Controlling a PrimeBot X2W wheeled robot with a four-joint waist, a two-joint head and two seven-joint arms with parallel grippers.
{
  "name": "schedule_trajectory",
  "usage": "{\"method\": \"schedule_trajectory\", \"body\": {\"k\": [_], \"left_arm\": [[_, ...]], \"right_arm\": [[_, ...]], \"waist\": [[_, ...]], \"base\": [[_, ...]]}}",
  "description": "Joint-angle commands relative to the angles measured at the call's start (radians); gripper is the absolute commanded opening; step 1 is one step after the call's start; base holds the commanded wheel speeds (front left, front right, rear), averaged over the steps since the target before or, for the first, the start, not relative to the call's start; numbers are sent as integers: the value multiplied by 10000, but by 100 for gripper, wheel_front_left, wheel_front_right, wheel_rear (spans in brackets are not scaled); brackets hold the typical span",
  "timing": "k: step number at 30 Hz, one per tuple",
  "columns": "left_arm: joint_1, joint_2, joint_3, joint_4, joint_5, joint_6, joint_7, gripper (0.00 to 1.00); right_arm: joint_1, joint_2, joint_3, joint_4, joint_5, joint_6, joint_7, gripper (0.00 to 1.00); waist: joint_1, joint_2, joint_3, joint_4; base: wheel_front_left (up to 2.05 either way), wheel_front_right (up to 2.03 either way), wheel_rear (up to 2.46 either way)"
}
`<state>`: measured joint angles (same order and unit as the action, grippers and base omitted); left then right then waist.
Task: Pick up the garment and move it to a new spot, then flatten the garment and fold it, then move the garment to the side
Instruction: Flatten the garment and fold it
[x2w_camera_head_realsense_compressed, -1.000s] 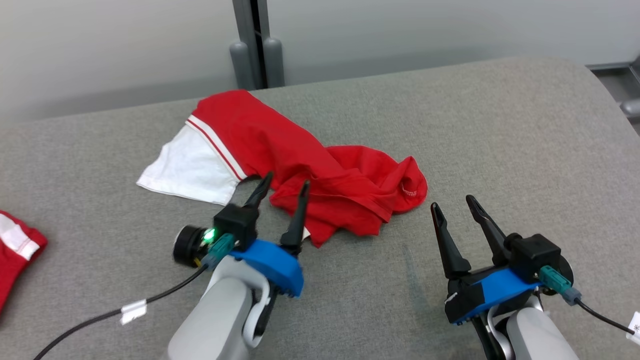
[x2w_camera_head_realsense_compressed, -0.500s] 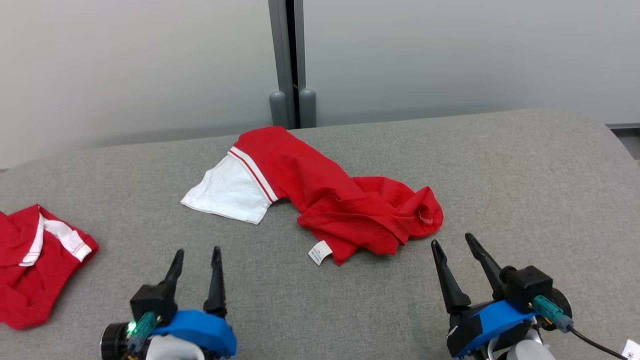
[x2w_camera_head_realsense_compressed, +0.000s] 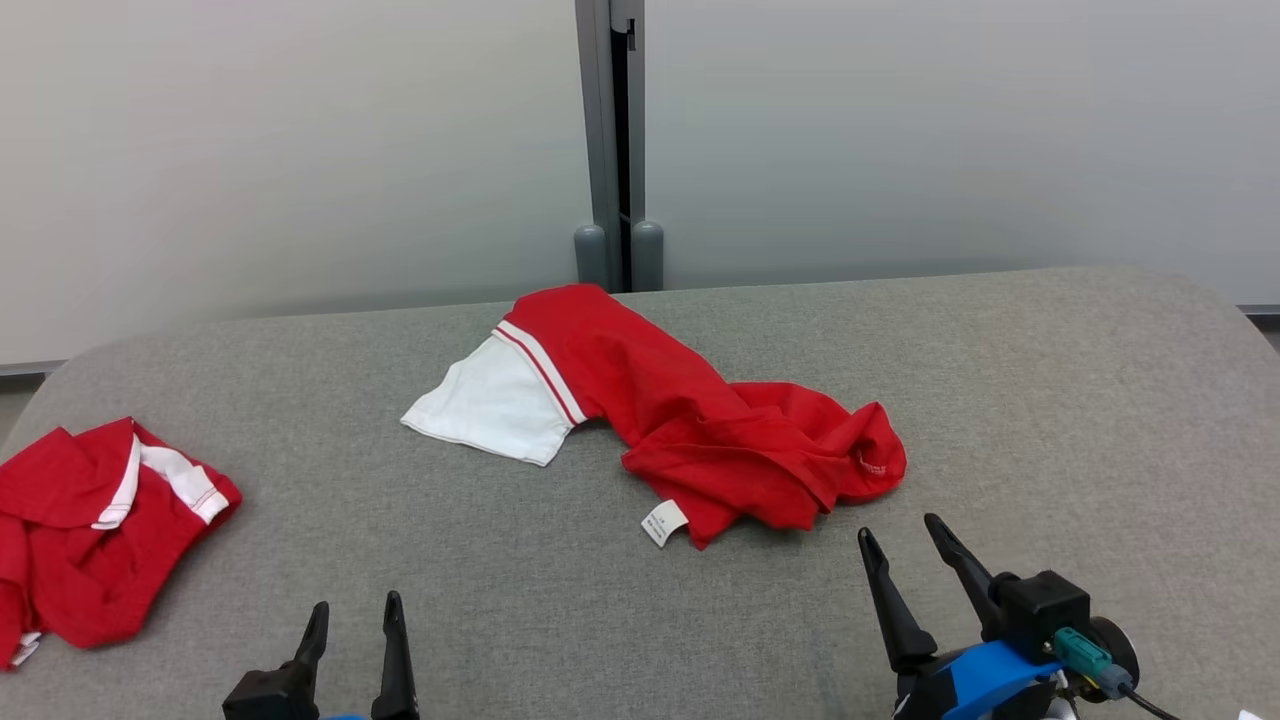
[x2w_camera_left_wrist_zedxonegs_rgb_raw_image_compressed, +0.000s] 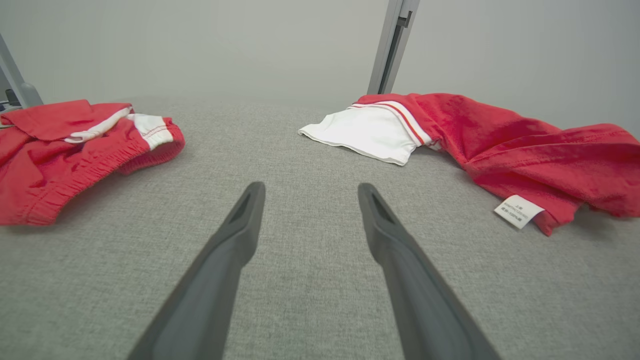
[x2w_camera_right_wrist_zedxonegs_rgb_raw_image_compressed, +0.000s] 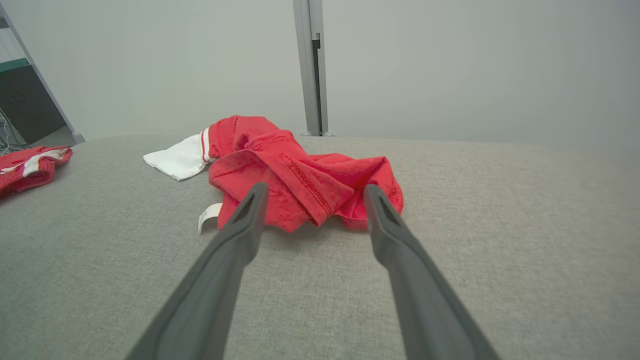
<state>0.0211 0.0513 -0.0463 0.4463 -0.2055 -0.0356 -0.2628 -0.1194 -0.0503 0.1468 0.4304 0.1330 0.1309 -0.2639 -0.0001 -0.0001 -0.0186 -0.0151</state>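
Observation:
A crumpled red garment (x2w_camera_head_realsense_compressed: 700, 420) with a white panel (x2w_camera_head_realsense_compressed: 495, 405) and a small white label lies in the middle of the grey padded table (x2w_camera_head_realsense_compressed: 1050, 400). It shows in the left wrist view as the garment (x2w_camera_left_wrist_zedxonegs_rgb_raw_image_compressed: 525, 145) at right and in the right wrist view as the garment (x2w_camera_right_wrist_zedxonegs_rgb_raw_image_compressed: 300, 175) just beyond the fingers. My left gripper (x2w_camera_head_realsense_compressed: 355, 620) stands open at the bottom edge, well short of the garment, nothing in it. My right gripper (x2w_camera_head_realsense_compressed: 900, 535) is open at the lower right, its tips just short of the garment's near edge. My left gripper (x2w_camera_left_wrist_zedxonegs_rgb_raw_image_compressed: 310, 187) and right gripper (x2w_camera_right_wrist_zedxonegs_rgb_raw_image_compressed: 312, 187) both hold nothing.
A second red garment (x2w_camera_head_realsense_compressed: 90, 520) with white trim lies bunched at the table's left edge, and appears as the second garment (x2w_camera_left_wrist_zedxonegs_rgb_raw_image_compressed: 70, 145) in the left wrist view. A grey post (x2w_camera_head_realsense_compressed: 610, 150) stands behind the table against a pale wall. Bare grey padding stretches to the right.
The head view has tilted up and shifted, bringing more of the second garment into view. My left gripper has drawn back from the garment's near edge toward me. The garment lies the same.

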Motion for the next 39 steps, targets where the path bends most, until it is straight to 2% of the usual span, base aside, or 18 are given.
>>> {"method": "schedule_trajectory", "body": {"k": [1, 10, 18, 26, 32, 39], "left_arm": [[47, -7, -52, 0, -72, -13, -31, 100], [-341, -5, -808, 219, -401, -58, -31, 100], [-743, -11, -1561, 297, -846, 68, -31, 100], [-1181, -8, -2059, 305, -1240, 180, -31, 100], [-1253, -6, -2182, 238, -1444, 269, -31, 100], [-1240, -10, -2036, 237, -1423, 293, -31, 100]], "right_arm": [[84, -8, 60, 48, -36, -3, -8, 100], [-1409, -14, 1347, 1096, -355, -3, -8, 100], [-4296, -185, 2276, 3855, -845, -3, 137, 100], [-6391, -563, 2798, 6061, -1146, -3, 1395, 100], [-6854, -447, 3614, 6800, -687, -3, 1931, 100], [-7006, -481, 5132, 7068, 320, -3, 2455, 100]], "waist": [[1, 1, 18, 64], [1, 1, 401, 832], [1, 1, 1182, 1885], [1, 1, 1904, 2795], [1, 1, 2094, 2982], [1, 1, 2136, 2740]], "base": [[0, 0, 0], [0, 0, 0], [0, 0, 0], [0, 0, 0], [0, 0, 0], [0, 0, 0]]}}
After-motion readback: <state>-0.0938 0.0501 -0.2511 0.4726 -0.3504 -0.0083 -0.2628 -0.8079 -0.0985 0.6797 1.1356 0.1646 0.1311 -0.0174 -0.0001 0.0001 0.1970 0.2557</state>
